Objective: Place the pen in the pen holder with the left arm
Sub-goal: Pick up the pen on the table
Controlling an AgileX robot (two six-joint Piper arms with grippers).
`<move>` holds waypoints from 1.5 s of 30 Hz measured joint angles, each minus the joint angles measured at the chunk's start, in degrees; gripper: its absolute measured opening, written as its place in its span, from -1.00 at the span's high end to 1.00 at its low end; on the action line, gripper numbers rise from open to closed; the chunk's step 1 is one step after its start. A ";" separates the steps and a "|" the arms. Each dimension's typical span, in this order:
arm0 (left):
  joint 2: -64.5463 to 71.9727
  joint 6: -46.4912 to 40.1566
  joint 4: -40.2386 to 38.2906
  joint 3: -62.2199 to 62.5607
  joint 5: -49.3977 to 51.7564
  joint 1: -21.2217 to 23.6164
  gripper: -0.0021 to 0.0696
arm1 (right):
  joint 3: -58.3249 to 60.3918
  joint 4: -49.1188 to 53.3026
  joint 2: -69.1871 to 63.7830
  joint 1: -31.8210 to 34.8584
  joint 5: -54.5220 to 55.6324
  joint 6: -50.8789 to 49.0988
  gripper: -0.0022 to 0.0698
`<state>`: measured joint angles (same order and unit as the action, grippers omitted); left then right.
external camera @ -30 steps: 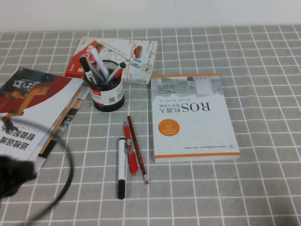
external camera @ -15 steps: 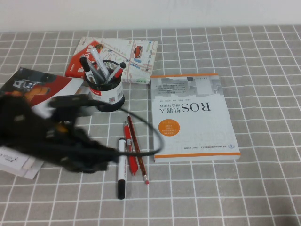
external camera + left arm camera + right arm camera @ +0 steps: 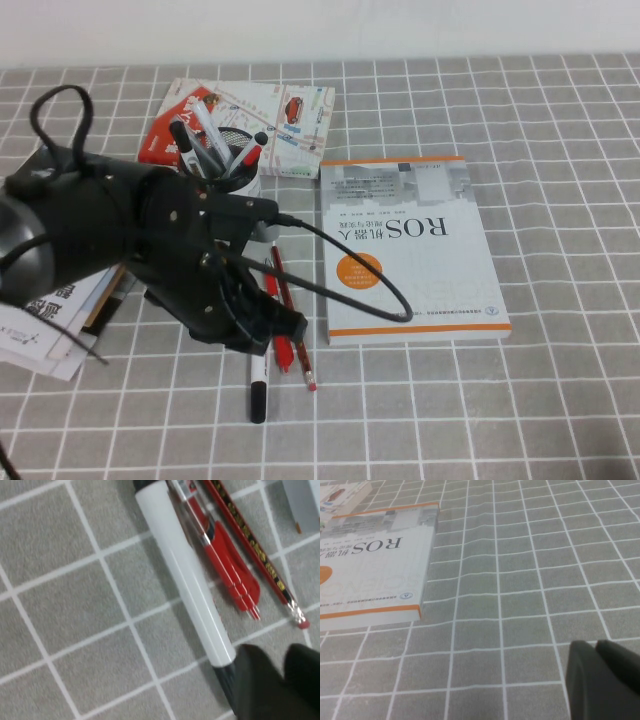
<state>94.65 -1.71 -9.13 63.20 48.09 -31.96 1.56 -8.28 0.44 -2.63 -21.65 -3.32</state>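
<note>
The pen [image 3: 258, 380] lies on the checked cloth, with its upper part hidden under my left arm [image 3: 150, 240]. In the left wrist view its white barrel [image 3: 185, 580] runs diagonally and its black end reaches my left gripper [image 3: 283, 656]. That gripper is slightly open and empty, just beside the pen's black end. The pen holder [image 3: 222, 158], a black mesh cup with several pens in it, stands behind the arm and is partly hidden. My right gripper [image 3: 598, 647] is shut and empty over bare cloth; it does not show in the high view.
A red pen [image 3: 283, 352] and a thin dark-red pencil [image 3: 303, 365] lie right beside the pen. A white ROS book [image 3: 412, 245] lies to the right, a map booklet [image 3: 270, 115] lies behind the holder, and books [image 3: 40, 320] lie at the left edge.
My left arm has swung in from the lower left across the table and now covers the upper part of the pen and the lower part of the pen holder. The objects have not moved.
</note>
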 joint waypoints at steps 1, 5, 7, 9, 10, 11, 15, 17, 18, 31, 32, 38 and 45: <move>0.49 -0.11 0.10 0.48 0.00 0.00 0.61 | 0.00 0.00 0.00 0.00 0.00 0.00 0.98; 2.28 1.71 1.15 1.82 0.13 0.00 0.17 | 0.00 0.00 0.00 0.00 0.00 0.00 0.98; 3.44 5.67 3.09 2.05 0.22 0.00 0.07 | 0.00 0.00 0.00 0.00 0.00 0.00 0.98; 4.65 8.54 4.98 2.29 0.27 0.00 0.04 | 0.00 0.00 0.00 0.00 0.00 0.00 0.98; 5.33 9.57 5.88 2.27 0.27 0.00 0.03 | 0.00 0.00 0.00 0.00 0.00 0.00 0.98; 5.95 10.25 6.32 2.27 0.27 0.00 0.02 | 0.00 0.00 0.00 0.00 0.00 0.00 0.98; 7.49 11.58 7.02 2.27 -1.70 0.00 0.01 | 0.00 0.00 0.00 0.00 0.00 0.00 0.98; 7.96 12.12 7.12 2.27 -2.79 0.00 0.01 | 0.00 0.00 0.00 0.00 0.00 0.00 0.98; 8.26 12.20 7.24 2.31 -3.22 0.00 0.01 | 0.00 0.00 0.00 0.00 0.00 0.00 0.98; 11.02 12.41 7.58 2.53 -3.16 0.00 0.03 | 0.00 0.00 0.00 0.00 0.00 0.00 0.98; 11.19 12.41 7.58 2.66 -2.85 0.00 0.07 | 0.00 0.00 0.00 0.00 0.00 0.00 0.98; 11.31 12.41 10.09 2.91 -1.43 0.00 0.56 | 0.00 0.00 0.00 0.00 0.00 0.00 0.98; 10.13 10.28 13.79 2.78 0.29 0.00 0.61 | 0.00 0.00 0.00 0.00 0.00 0.00 0.98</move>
<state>104.78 8.57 4.66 65.98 48.39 -31.96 1.56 -8.28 0.44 -2.63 -21.65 -3.32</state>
